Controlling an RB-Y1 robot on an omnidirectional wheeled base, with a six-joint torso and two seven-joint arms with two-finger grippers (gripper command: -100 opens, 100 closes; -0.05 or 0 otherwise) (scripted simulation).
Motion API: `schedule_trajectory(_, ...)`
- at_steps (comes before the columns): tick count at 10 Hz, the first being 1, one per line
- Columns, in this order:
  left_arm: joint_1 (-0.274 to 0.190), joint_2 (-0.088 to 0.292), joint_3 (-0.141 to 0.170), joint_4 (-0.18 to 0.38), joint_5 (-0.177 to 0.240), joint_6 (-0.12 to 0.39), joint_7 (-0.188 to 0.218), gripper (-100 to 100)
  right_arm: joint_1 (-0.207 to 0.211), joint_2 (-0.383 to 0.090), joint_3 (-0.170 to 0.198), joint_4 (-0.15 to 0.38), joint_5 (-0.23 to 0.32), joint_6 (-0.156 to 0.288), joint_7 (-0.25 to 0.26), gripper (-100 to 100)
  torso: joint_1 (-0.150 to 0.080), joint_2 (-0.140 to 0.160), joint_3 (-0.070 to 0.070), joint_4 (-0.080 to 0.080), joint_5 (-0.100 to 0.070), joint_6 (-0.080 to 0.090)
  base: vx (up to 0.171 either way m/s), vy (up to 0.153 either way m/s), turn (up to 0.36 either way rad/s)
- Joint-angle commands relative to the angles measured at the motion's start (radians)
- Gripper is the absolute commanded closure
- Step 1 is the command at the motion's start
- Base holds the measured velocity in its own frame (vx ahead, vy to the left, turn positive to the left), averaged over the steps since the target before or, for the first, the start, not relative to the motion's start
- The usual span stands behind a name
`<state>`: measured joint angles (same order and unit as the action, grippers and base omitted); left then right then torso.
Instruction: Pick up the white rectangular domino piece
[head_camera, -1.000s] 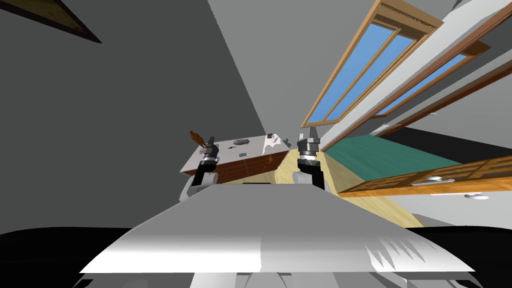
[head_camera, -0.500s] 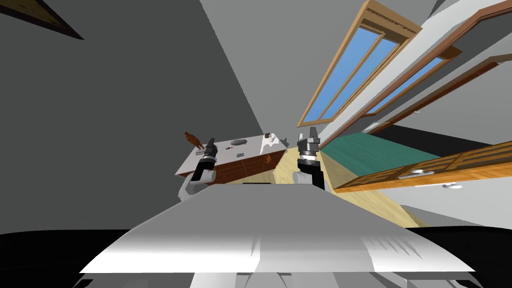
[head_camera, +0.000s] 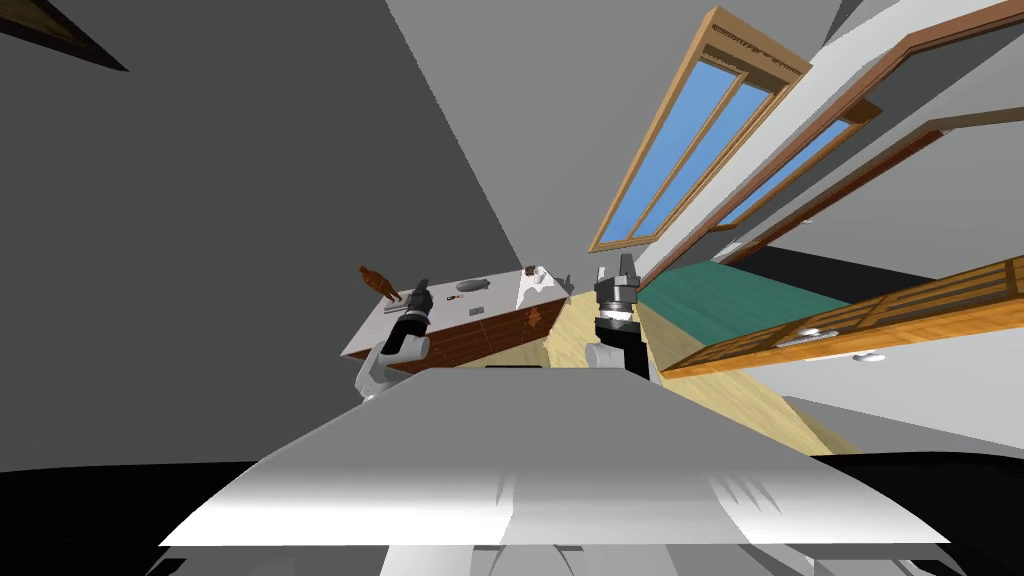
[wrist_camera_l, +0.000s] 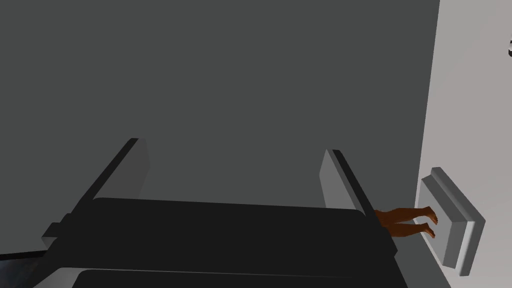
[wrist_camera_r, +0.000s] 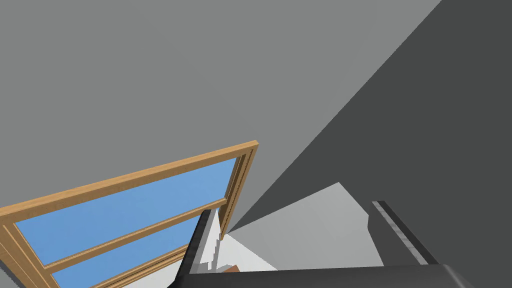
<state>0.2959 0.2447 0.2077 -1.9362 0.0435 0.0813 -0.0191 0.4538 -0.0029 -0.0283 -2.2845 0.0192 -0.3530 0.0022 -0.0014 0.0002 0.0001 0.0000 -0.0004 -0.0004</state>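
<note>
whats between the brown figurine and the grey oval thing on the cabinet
Head view: the left gripper, open, near the brown figurine, and a small dark item by the grey oval thing.

Brown figurine (wrist_camera_l: 407, 222) stood on a grey stepped base (wrist_camera_l: 452, 222), just outside one finger of the left gripper (wrist_camera_l: 234, 149). White-topped wooden cabinet (head_camera: 490, 335) sat below that gripper. Wood-framed window (wrist_camera_r: 125, 210) lay beyond the right gripper (wrist_camera_r: 291, 207).
</note>
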Motion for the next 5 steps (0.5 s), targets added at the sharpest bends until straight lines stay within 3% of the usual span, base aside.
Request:
schedule_trajectory(1,-0.001,0.002,0.003,0.002,0.000,0.028,0.002,-100,0.000,0.000,0.000,0.000,0.000,0.000,0.000,0,0.000,0.000,0.000,0.000,0.000,0.000,0.001,-0.009,0.008)
schedule_trajectory(5,-0.048,0.025,0.037,0.058,0.000,0.163,0.015,-100,0.000,0.000,0.000,0.000,0.000,0.000,0.000,0,0.000,0.000,0.000,0.000,0.000,0.000,-0.001,-0.023,-0.089)
